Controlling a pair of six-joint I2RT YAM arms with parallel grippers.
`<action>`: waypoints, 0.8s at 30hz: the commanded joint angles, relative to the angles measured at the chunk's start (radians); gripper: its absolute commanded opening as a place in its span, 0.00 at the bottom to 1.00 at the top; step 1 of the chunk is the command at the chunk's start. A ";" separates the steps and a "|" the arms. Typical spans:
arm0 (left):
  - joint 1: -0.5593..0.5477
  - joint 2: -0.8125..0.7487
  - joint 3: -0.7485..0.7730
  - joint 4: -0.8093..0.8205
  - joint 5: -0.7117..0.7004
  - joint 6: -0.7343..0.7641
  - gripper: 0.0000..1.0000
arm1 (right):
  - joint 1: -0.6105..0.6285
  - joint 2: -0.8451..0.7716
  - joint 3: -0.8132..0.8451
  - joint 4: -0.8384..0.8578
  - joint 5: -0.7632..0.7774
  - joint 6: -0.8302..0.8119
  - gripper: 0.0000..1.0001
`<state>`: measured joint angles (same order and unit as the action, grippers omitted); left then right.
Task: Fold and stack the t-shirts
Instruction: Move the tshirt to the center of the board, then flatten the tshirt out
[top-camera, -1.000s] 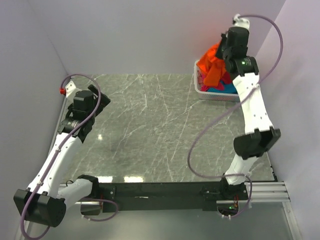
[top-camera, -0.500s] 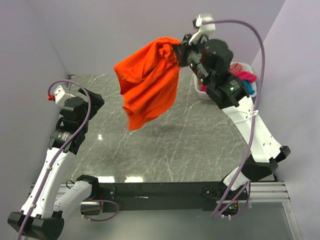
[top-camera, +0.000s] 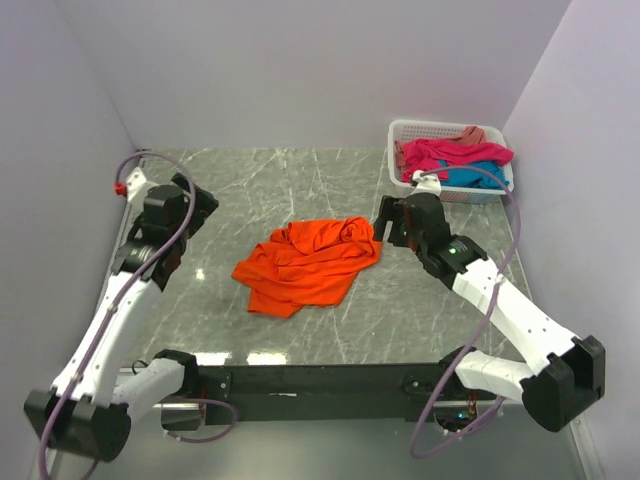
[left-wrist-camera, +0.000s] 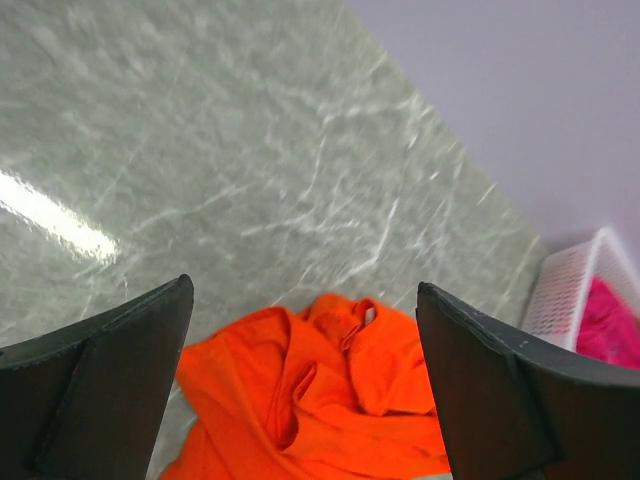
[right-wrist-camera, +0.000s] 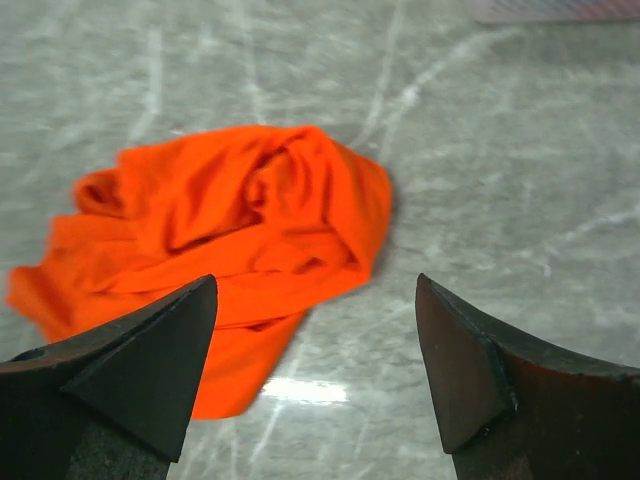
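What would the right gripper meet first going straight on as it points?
Probably the orange shirt, crumpled on the table just ahead of the open right gripper; depth is unclear.

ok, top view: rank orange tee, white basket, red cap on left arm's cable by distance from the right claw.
1. Crumpled bright orange cloth t-shirt, mid-table, just left of the right claw.
2. White slotted plastic basket, far right corner.
3. Small red cap on the left arm's cable, far left edge.
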<state>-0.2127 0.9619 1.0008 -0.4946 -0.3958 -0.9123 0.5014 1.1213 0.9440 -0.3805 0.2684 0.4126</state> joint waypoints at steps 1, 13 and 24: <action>0.004 0.064 -0.022 0.020 0.090 -0.014 0.99 | 0.005 -0.060 0.009 0.103 -0.070 0.017 0.86; 0.003 0.230 -0.237 0.065 0.271 -0.089 0.99 | 0.173 0.394 0.292 0.114 -0.169 -0.037 0.85; -0.086 0.353 -0.354 0.189 0.334 -0.109 0.93 | 0.256 0.919 0.782 -0.087 -0.074 -0.149 0.79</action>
<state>-0.2771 1.2797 0.6300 -0.3767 -0.0750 -1.0019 0.7391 1.9945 1.6512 -0.4004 0.1509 0.3107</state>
